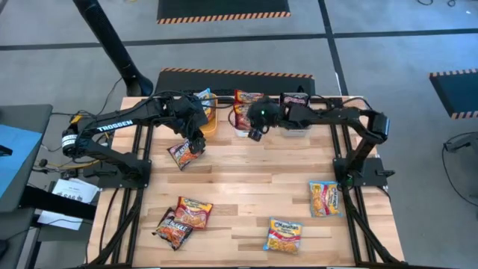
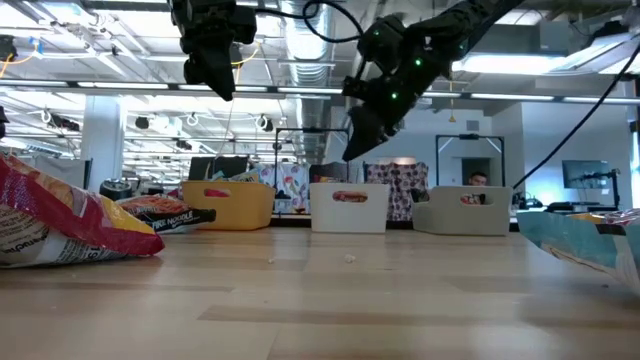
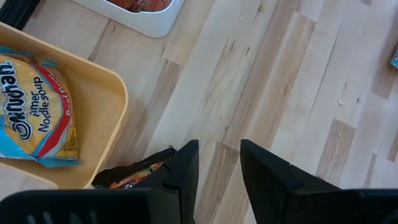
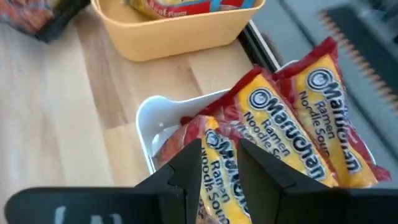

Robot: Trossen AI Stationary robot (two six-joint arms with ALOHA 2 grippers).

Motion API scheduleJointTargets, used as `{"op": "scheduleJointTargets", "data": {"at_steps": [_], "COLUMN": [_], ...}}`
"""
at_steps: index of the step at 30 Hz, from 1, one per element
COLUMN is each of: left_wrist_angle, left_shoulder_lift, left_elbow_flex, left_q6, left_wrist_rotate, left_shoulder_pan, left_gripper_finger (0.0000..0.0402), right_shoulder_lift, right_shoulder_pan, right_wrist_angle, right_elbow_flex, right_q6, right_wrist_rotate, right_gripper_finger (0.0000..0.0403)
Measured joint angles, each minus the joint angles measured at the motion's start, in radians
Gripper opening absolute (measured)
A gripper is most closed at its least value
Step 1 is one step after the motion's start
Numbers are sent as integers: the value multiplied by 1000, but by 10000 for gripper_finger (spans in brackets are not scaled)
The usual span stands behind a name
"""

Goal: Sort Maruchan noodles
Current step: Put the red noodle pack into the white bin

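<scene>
Noodles (image 1: 282, 235) lie loose on the table (image 1: 246, 187); some fill bins. The right pincer (image 4: 219, 163), part open and empty, hangs over the white bin (image 4: 152, 121). The left pincer (image 3: 217, 165), empty too, must next grab the dark packet (image 1: 181, 153).

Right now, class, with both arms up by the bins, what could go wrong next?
1. The red-orange packets stand heaped above the white bin; they could tip out over the rim.
2. The right gripper, jaws open, hangs just above that heap and might snag a packet.
3. The dark packet lies on the table beside the orange bin, under the left gripper; it could be pushed against the bin.
</scene>
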Motion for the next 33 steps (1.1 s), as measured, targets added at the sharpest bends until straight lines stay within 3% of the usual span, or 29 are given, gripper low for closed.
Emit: {"op": "scheduleJointTargets", "data": {"at_steps": [7,11,19,27,33], "left_wrist_angle": [0,0,0,2,3], "left_shoulder_lift": [0,0,0,0,0], "left_elbow_flex": [0,0,0,0,0], "left_q6": [0,2,2,2,1], "left_wrist_rotate": [0,0,0,0,0], "left_shoulder_pan": [0,0,0,0,0], "left_gripper_finger": [105,105,105,105,105], "right_shoulder_lift": [13,13,19,22,110], "right_shoulder_pan": [-45,-74,-151,-170,-141], "right_wrist_angle": [-246,-359,-492,-517,-496], "right_elbow_flex": [209,326,375,374,375], "right_q6": [18,16,44,121,128], "right_wrist_rotate": [-65,-163,-403,-412,-381], "right_gripper_finger": [127,127,127,127,127]}}
